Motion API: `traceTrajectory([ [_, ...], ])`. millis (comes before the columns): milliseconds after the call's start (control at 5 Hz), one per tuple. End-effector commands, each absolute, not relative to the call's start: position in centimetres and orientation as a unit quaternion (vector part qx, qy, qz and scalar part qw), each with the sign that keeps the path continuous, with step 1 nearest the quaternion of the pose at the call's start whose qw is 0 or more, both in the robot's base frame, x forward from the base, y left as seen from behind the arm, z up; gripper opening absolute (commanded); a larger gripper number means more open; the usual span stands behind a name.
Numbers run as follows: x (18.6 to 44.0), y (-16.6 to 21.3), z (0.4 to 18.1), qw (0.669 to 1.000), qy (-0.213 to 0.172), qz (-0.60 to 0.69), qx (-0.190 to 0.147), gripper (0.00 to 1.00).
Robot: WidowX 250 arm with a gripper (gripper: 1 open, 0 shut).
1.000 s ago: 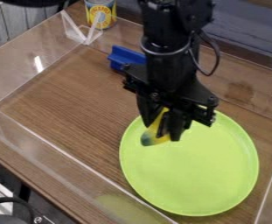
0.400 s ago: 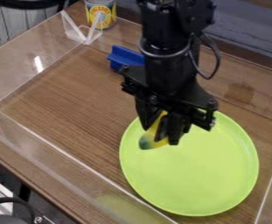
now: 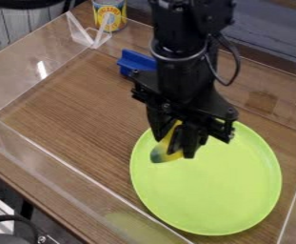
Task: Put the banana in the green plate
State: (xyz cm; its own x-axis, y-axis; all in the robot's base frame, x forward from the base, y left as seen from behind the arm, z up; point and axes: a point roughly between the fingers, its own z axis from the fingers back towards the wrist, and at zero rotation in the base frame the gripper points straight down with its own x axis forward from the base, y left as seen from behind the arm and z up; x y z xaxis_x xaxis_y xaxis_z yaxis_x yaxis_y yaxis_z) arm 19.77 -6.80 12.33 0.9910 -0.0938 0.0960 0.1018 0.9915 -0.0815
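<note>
Take the plate point(image 3: 214, 181) as your landmark: it lies on the wooden table point(image 3: 74, 105) toward the lower right, round and lime green, with most of its face bare.

At the far left, well away from the plate, you see the clear wall point(image 3: 23, 157) of the enclosure running along the table's near edge. Above and left of the plate, near the top of the view, stands a can with a yellow label point(image 3: 107, 13), outside the clear wall at the back. Closer to the plate, up and to its left, a blue block point(image 3: 136, 63) lies on the wood, partly hidden behind the arm.

Your arm point(image 3: 186, 38) comes down from the top of the view and stands nearly upright, with the black wrist over the plate's upper left rim. The gripper point(image 3: 176, 141) points straight down at that part of the plate. Its fingers point(image 3: 191, 139) are partway closed and clamp the banana point(image 3: 170, 145) between them; you can see yellow on both sides of the dark fingers.

The banana hangs steeply, almost on end, with its lower tip at or just above the plate's surface inside the upper left rim. Whether that tip touches the plate you cannot tell from this view. To the right of the gripper the plate is bare out to its far rim.
</note>
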Motion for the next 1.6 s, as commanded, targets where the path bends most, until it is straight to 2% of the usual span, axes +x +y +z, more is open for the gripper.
traceTrajectory([
  [0, 19.9, -7.0, 13.2, 0.995, -0.062, -0.056, -0.047, 0.00],
  [1400, 19.3, -7.4, 14.5, 0.994, -0.062, -0.070, -0.051, 0.00],
])
